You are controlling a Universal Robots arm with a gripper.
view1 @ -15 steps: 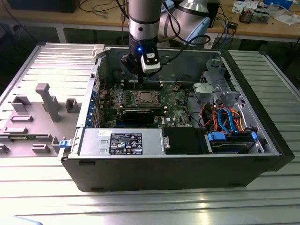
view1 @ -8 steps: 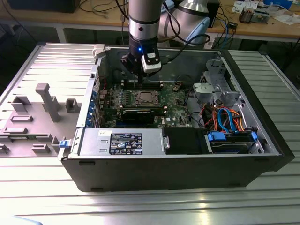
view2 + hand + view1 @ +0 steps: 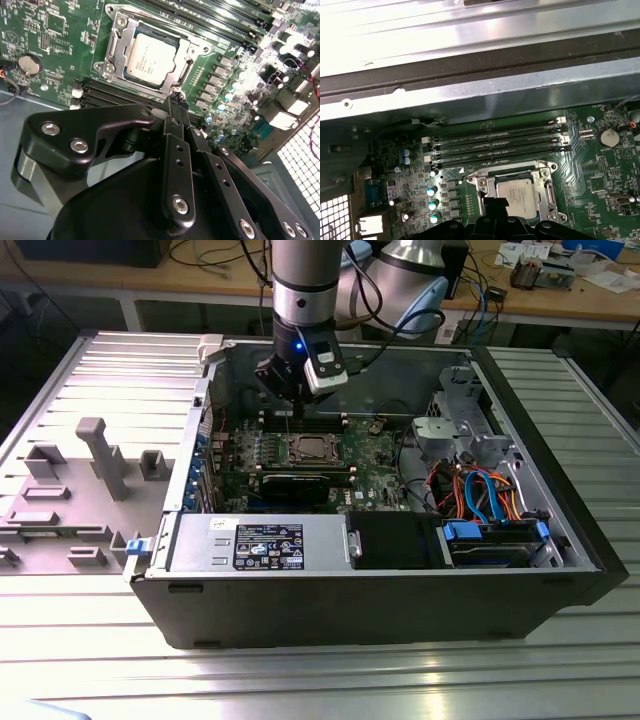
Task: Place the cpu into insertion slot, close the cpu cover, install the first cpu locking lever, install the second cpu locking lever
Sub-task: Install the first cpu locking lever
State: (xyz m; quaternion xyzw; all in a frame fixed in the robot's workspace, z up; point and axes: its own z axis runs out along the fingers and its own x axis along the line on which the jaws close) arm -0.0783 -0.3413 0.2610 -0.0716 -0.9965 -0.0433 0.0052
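The cpu lies flat in the insertion slot on the green board, silver top showing. The cpu cover lies down around it as a silver frame. A thin metal lever runs along one side of the frame. My gripper hangs just above the board beside the slot's edge, black fingers pressed together with nothing between them. In the exterior view the gripper is over the far side of the cpu. The first wrist view shows the cpu, the cover and my fingertips at its near edge.
Long memory slots run beside the socket. A long black card sits in front of it in the exterior view. Case walls, the power supply, drive cage and coloured cables surround the board. Grey fixtures stand at the exterior view's left.
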